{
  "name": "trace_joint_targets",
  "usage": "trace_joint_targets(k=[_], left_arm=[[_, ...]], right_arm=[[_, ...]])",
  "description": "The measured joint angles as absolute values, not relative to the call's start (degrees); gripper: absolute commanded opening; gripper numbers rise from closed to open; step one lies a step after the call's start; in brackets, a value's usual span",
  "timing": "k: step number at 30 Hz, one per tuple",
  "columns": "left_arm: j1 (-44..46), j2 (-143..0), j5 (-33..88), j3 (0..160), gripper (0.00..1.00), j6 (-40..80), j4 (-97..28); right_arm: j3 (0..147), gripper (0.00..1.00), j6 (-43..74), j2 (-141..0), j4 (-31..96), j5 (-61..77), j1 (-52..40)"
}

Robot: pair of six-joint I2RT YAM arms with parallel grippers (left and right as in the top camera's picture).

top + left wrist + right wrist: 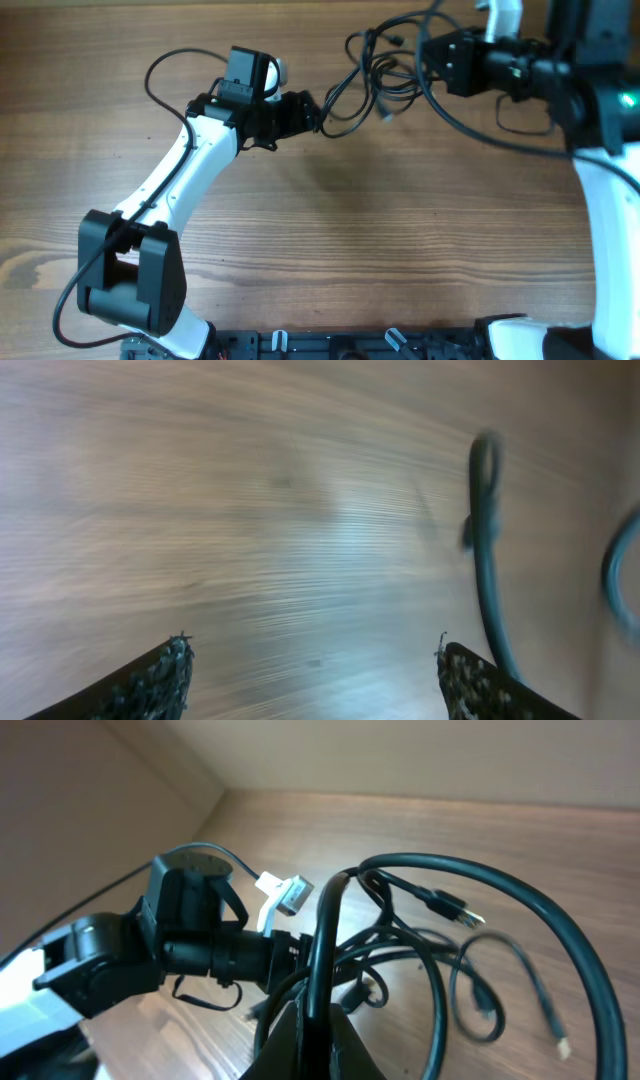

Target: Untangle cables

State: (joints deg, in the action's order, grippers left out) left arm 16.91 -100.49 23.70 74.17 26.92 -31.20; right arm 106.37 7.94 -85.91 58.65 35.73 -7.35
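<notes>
The cables (372, 80) hang from my right gripper as a tangle of thin black loops over the table's far middle, between the two grippers. My left gripper (310, 112) sits just left of the tangle, and its wrist view shows the gripper (310, 650) open over bare wood. One blurred cable strand (485, 540) runs past its right finger (480, 685). My right gripper (428, 62) reaches in from the right. In the right wrist view the gripper (318, 1018) is shut on a black cable strand (322, 940) that rises between its fingers. Loops and small plug ends (450, 908) spread beyond it.
The left arm (190, 160) stretches diagonally from the near left corner, and its own thicker wire (158, 68) loops behind it. The right arm (600, 200) runs down the right side. A dark rack (350, 345) lines the table's near edge. A wall (400, 750) stands behind the table.
</notes>
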Motion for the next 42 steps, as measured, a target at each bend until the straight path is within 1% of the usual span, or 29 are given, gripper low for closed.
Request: trace_joint_targets(k=[3,5,7,9,12,15,18,22,25,28,29,31,33,34,35,36,39,42], left_arm=[[16.82,-100.49,34.76,74.06,0.85,24.21,-22.90],[16.47,-100.20,40.53,74.08,0.84,24.32,-18.63],[15.22,-99.83,43.92,74.08,0.80,24.88,-17.21],[14.00,-99.74,46.52,74.08,0.78,25.30,-16.75],[12.97,-99.74,52.93,74.08,0.80,26.48,-12.49],[13.91,-99.74,56.05,74.06,0.81,28.71,-7.22],[15.77,-99.72,56.18,74.08,0.79,31.22,-4.75],[18.52,-99.72,54.13,74.08,0.72,32.91,-4.62],[20.08,-99.70,52.84,74.08,0.72,33.67,-3.75],[22.63,-99.70,47.57,74.08,0.70,34.37,-3.77],[23.42,-99.70,45.91,74.08,0.67,34.81,-3.81],[24.88,-99.70,42.17,74.08,0.58,35.90,-3.79],[26.11,-99.70,38.68,74.08,0.37,36.77,-3.81],[26.50,-99.70,37.23,74.08,0.29,37.17,-3.84],[26.79,-99.70,35.81,74.08,0.11,37.80,-3.86],[27.22,-99.70,34.22,74.08,0.04,37.93,-3.97],[27.92,-99.63,32.14,74.08,0.04,37.93,-4.03],[27.68,-99.55,30.92,74.08,0.04,38.04,-4.16]], right_arm=[[106.61,0.04,8.95,-84.73,60.60,33.43,-7.35],[106.24,0.04,8.78,-86.11,62.81,32.42,-7.35],[106.08,0.04,7.73,-87.46,64.42,31.59,-7.35],[105.91,0.04,7.09,-88.01,65.21,31.35,-7.35],[105.75,0.04,6.09,-88.18,65.93,31.22,-7.35],[105.73,0.04,5.87,-88.42,66.48,31.24,-7.35],[105.73,0.04,5.63,-89.08,67.13,31.22,-7.35],[105.71,0.04,4.99,-89.43,67.16,31.22,-7.35],[105.71,0.05,4.84,-89.45,67.20,31.22,-7.35],[105.71,0.04,4.86,-89.49,67.79,31.22,-7.35],[105.71,0.05,4.86,-89.58,68.18,31.24,-7.35],[105.71,0.04,4.86,-89.91,69.04,31.24,-7.35],[105.71,0.05,4.84,-90.87,69.78,31.22,-7.35],[105.71,0.04,4.84,-91.46,69.89,31.22,-7.35],[105.71,0.04,4.84,-92.20,69.89,31.22,-7.35],[105.67,0.04,4.84,-92.40,69.89,31.22,-7.35],[105.67,0.04,5.15,-93.06,69.91,30.22,-7.35],[105.38,0.04,8.49,-93.97,69.91,25.08,-7.35]])
